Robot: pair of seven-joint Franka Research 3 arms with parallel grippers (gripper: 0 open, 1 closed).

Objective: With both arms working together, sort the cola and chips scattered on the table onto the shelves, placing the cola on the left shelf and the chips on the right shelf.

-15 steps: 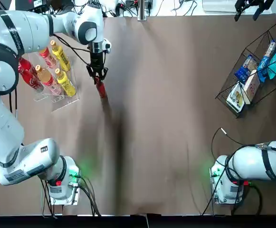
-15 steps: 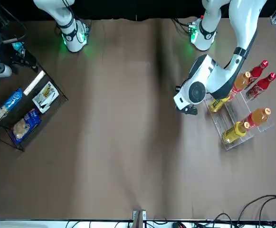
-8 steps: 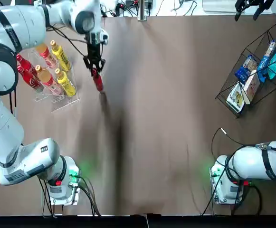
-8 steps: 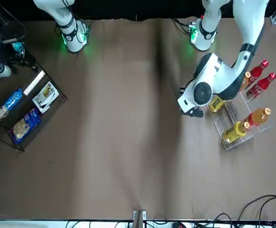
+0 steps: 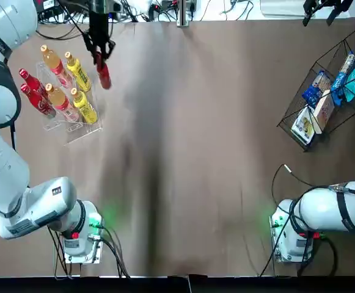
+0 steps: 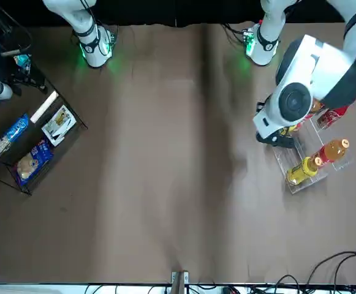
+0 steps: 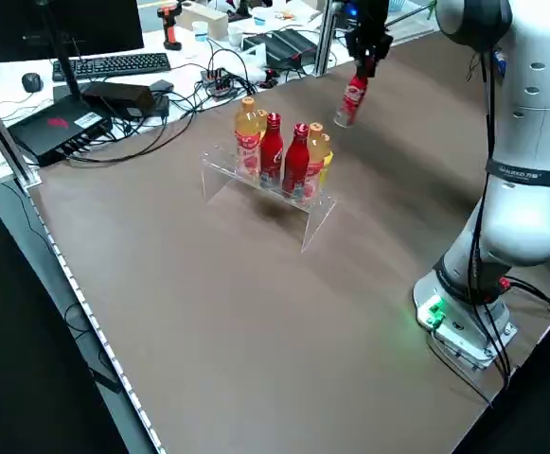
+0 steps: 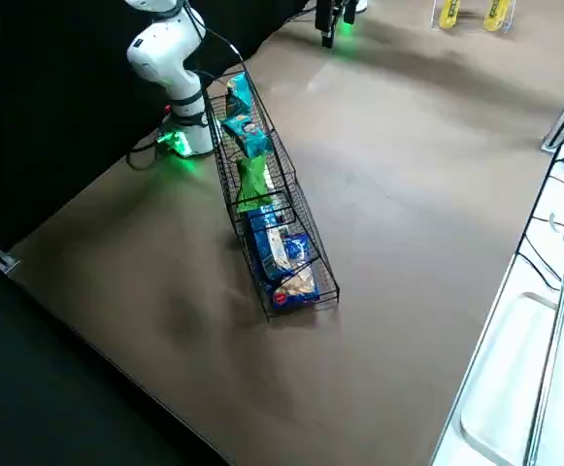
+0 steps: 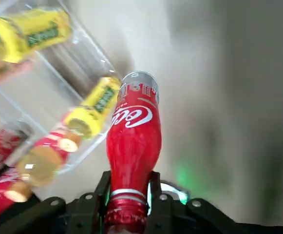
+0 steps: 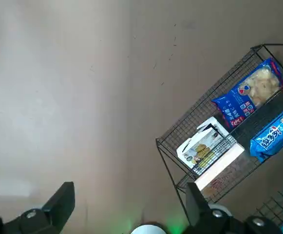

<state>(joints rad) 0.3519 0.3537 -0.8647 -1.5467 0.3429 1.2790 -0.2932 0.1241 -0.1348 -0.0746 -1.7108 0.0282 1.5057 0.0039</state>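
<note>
Cola is the business in hand: one red bottle [image 9: 134, 131] hangs base down, a little tilted, just beside the left shelf [image 7: 317, 219]. The left tool [image 9: 130, 183] grasps it around the neck end. Two other cola bottles [image 7: 271, 151] already stand on this shelf, among orange [image 7: 247, 142] and yellow [image 5: 84, 107] ones. The green packet [image 8: 252, 182] and the teal packets [image 8: 249, 136] lie in the right shelf [image 8: 311, 221]; near it, the right tool [image 10: 130, 195] is idle, spread apart and without load. Probably the last placing is under way. Next, the left tool should bring the bottle over a free place, make it upright, lower it gently, and avoid knocking its neighbours.
</note>
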